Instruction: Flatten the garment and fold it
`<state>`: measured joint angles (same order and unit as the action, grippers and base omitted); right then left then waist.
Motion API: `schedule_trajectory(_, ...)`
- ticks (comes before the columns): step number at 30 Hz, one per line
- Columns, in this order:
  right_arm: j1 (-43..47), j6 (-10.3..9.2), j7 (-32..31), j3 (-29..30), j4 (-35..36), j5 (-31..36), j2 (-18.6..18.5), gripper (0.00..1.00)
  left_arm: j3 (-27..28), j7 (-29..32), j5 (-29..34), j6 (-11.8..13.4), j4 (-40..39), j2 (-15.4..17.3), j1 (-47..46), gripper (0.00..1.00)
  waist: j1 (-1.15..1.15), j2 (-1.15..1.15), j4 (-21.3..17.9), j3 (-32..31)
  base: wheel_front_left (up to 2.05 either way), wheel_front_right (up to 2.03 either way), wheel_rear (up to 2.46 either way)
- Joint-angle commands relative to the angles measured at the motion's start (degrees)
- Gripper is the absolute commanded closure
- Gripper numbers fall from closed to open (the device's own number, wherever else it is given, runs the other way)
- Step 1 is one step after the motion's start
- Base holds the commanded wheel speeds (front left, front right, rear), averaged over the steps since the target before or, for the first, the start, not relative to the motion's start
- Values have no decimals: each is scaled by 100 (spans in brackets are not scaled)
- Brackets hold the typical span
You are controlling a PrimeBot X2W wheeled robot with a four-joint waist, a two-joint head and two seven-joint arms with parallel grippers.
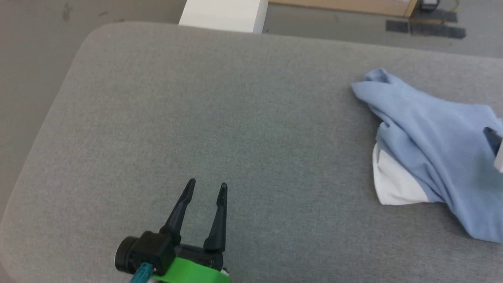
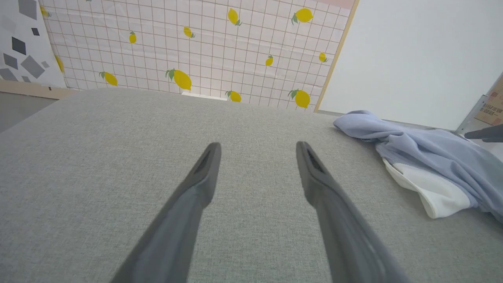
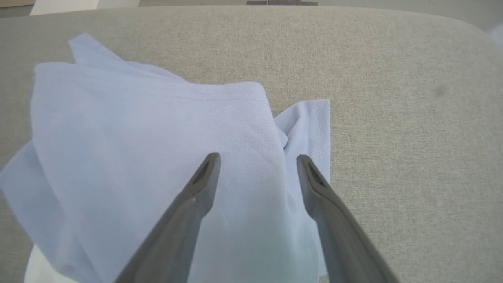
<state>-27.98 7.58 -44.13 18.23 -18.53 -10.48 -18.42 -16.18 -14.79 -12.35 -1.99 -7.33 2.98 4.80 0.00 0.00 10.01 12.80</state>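
Observation:
The garment [image 1: 436, 145], a light blue shirt with a white patch of lining showing at its near left, lies bunched at the right of the grey table [image 1: 220, 118]. It also lies at the right of the left wrist view, garment [image 2: 424, 157]. My left gripper [image 1: 206, 188] is open over bare table, well to the left of it, with nothing between its fingers [image 2: 204, 173]. In the right wrist view my right gripper [image 3: 255, 157] is open just above the crumpled garment [image 3: 149, 133], its jaws apart over a fold and holding nothing.
The table's rounded far left corner [image 1: 94, 35] and left edge drop to the floor. A white box [image 1: 224, 13] stands beyond the far edge. A lemon-patterned wall [image 2: 196, 47] rises behind the table. A dark fingertip [image 2: 485, 133] pokes in at the right of the left wrist view.

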Motion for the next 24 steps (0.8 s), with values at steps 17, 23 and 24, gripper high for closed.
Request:
schedule_trajectory(17, -449, -9, 290, -106, -399, 41, -1, 100, -90, -21, -63, 94, 63, -11, -287, 0, 0, 0, 46, 285, 0, 0, 0)
schedule_trajectory(23, -578, -9, 511, -603, 19, -366, -8, 100, -62, -21, -80, 91, 119, -11, -177, 0, 0, 0, -16, -116, 0, 0, 0)
schedule_trajectory(24, -605, -9, 524, -766, 148, -478, 21, 100, -54, -21, -86, 91, 132, -11, -141, 0, 0, 0, -15, -206, 0, 0, 0)
